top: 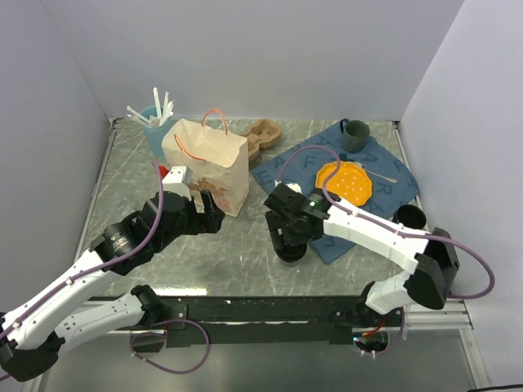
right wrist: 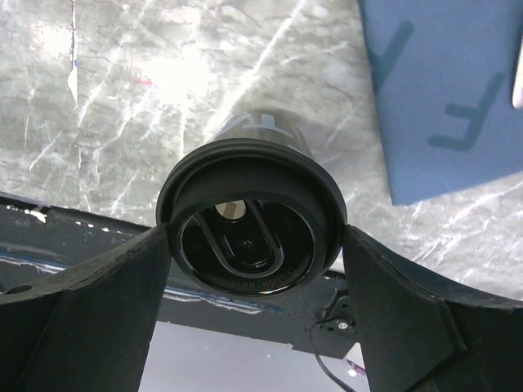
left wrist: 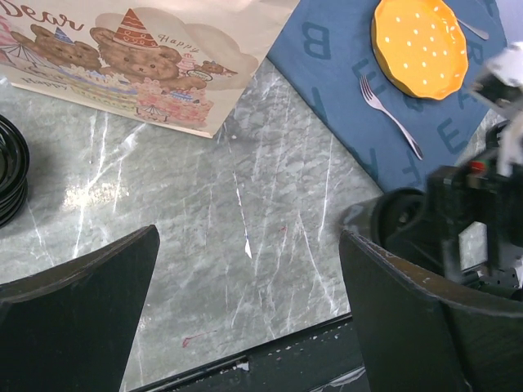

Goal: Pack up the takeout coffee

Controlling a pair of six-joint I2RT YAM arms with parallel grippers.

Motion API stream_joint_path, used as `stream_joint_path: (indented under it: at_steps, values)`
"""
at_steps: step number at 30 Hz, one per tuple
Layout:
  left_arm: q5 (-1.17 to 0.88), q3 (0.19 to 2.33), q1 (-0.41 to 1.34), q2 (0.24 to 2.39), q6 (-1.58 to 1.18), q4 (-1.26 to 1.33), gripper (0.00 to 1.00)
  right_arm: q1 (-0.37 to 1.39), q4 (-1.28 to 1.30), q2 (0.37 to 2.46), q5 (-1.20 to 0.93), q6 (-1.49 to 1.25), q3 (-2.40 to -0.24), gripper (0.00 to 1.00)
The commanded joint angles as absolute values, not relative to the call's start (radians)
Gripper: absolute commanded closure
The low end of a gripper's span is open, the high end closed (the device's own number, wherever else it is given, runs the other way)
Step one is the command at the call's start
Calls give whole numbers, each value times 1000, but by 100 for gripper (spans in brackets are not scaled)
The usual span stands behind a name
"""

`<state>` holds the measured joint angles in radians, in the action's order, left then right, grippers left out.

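The takeout coffee [right wrist: 245,204], a small black cup with a round lid, stands on the marble table near its front edge, under my right arm [top: 290,249]. My right gripper [right wrist: 257,245] reaches down over it, and both fingers press the lid's rim from either side. The paper bag [top: 208,163], printed with bears [left wrist: 147,57], stands upright at the back left with its red handles up. My left gripper [left wrist: 248,245] hangs open over bare marble just in front of the bag [top: 208,216], with nothing between its fingers.
A blue placemat [top: 384,192] on the right carries an orange plate [top: 345,181], a fork [left wrist: 391,114] and a teal mug [top: 355,135]. A light-blue cup of white sticks [top: 154,126] stands behind the bag. A black round object [top: 410,216] sits at the mat's right edge.
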<state>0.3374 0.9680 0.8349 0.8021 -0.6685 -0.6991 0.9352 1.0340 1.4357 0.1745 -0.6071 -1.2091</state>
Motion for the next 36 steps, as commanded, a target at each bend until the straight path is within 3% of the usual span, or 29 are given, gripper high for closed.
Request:
stream_joint_path:
  at_steps: [1, 6, 16, 27, 36]
  values:
    - [341, 962, 838, 802, -649, -647, 2, 911, 1117, 1335, 232, -676, -1166, 31]
    - [333, 973, 838, 810, -638, -640, 2, 806, 1189, 1201, 267, -712, -1086, 34]
    - [321, 985, 838, 830, -624, -632, 2, 427, 1206, 1000, 321, -641, -941, 34]
    - [319, 1009, 836, 838, -611, -652, 2, 36, 1057, 1028, 285, -537, -884, 33]
    - [345, 1002, 838, 830, -621, -652, 2, -44, 1017, 1046, 247, -492, -907, 28]
